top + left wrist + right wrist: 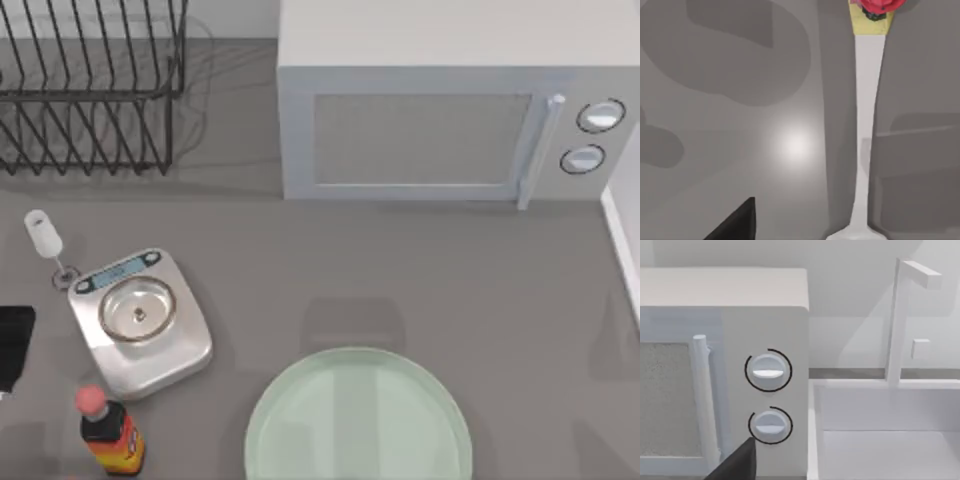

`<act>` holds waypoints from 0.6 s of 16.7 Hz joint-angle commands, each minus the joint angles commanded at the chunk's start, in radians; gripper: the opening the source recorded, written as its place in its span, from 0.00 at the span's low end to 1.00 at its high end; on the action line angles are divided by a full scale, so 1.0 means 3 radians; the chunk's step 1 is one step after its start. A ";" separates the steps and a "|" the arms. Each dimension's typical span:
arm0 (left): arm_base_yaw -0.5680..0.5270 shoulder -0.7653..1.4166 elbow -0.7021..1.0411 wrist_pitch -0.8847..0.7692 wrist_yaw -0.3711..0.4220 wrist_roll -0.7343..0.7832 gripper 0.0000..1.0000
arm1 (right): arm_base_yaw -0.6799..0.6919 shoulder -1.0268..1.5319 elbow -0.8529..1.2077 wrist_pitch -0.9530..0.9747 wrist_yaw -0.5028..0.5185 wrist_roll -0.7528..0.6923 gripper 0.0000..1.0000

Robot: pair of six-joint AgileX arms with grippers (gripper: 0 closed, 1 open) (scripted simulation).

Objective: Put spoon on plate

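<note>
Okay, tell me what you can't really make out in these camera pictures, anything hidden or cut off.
- Plate: its near part is cut off by the bottom edge of the top view.
- Spoon: in the left wrist view, the bowl and the red ornament both run past the frame edges.
- Left gripper: mostly cut off by the top view's left edge.

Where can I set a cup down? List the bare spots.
Bare table runs between the microwave front and the plate, across to the right edge, and also right of the plate. Crowded at left: spoon, kitchen scale, sauce bottle, left gripper.
</note>
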 joint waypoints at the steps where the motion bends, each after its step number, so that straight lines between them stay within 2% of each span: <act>1: 0.0003 0.0038 -0.0045 0.0076 0.0000 0.0000 1.00 | 0.0000 0.0000 0.0000 0.0000 0.0000 0.0000 1.00; 10: 0.0023 0.0695 -0.0752 0.1460 -0.0001 0.0026 1.00 | 0.0000 0.0000 0.0000 0.0000 0.0000 0.0000 1.00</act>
